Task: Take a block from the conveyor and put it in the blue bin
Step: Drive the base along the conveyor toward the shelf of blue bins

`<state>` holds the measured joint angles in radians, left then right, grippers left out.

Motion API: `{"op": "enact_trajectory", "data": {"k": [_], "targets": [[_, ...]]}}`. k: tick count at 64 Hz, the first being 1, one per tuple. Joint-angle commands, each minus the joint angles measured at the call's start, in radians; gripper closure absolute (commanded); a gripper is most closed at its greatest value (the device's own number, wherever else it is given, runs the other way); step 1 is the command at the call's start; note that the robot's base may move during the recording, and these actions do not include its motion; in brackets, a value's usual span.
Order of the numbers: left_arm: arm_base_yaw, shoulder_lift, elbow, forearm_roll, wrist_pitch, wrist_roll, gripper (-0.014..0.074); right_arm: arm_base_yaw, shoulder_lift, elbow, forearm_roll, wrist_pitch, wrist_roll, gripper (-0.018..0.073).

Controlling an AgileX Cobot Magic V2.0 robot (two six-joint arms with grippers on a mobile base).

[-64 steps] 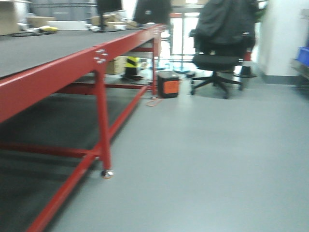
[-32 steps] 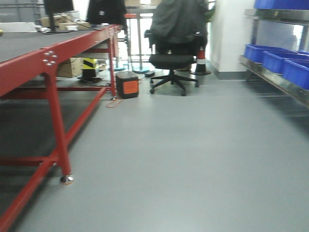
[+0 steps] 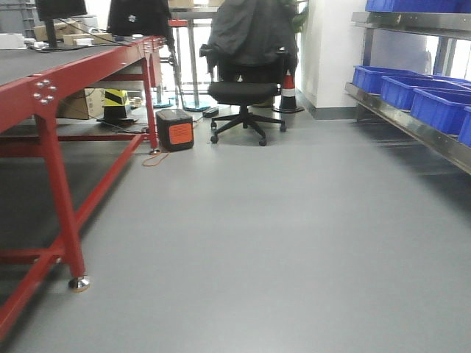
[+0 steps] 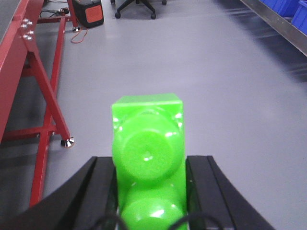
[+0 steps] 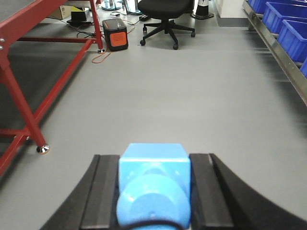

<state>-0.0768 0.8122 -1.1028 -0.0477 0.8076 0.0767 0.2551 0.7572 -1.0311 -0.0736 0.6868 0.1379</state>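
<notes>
My right gripper (image 5: pixel 153 165) is shut on the block (image 5: pixel 153 184), a bright blue cube whose round stud faces the camera. It hangs above the grey floor. My left gripper (image 4: pixel 148 165) is shut on a green studded brick (image 4: pixel 147 139). The conveyor (image 3: pixel 73 70) stands at the left, a dark belt on a red frame (image 5: pixel 29 19). Blue bins (image 3: pixel 434 103) sit on a steel shelf (image 3: pixel 412 125) at the right, and the right wrist view catches them as well (image 5: pixel 292 31). Neither gripper appears in the front view.
A black office chair (image 3: pixel 246 88) draped with a jacket stands straight ahead. Beside it are a black and orange box (image 3: pixel 175 129) and a striped cone (image 3: pixel 288 92). The conveyor's red leg and foot (image 3: pixel 77 283) are low at the left. Open grey floor lies between conveyor and shelf.
The front view has swung to the right: the conveyor slid toward the left edge, and the shelf with blue bins came into view at the right.
</notes>
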Motion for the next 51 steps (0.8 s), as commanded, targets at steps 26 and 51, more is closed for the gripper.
{"op": "enact_trajectory", "data": {"k": [26, 51], "targets": [[-0.005, -0.004, -0.009, -0.004, -0.024, -0.007, 0.0707, -0.005, -0.002, -0.008, -0.01, -0.021, -0.01, 0.0712], [-0.005, -0.004, -0.009, -0.004, -0.083, -0.007, 0.0707, -0.005, -0.002, -0.008, -0.01, -0.023, -0.01, 0.0712]]}}
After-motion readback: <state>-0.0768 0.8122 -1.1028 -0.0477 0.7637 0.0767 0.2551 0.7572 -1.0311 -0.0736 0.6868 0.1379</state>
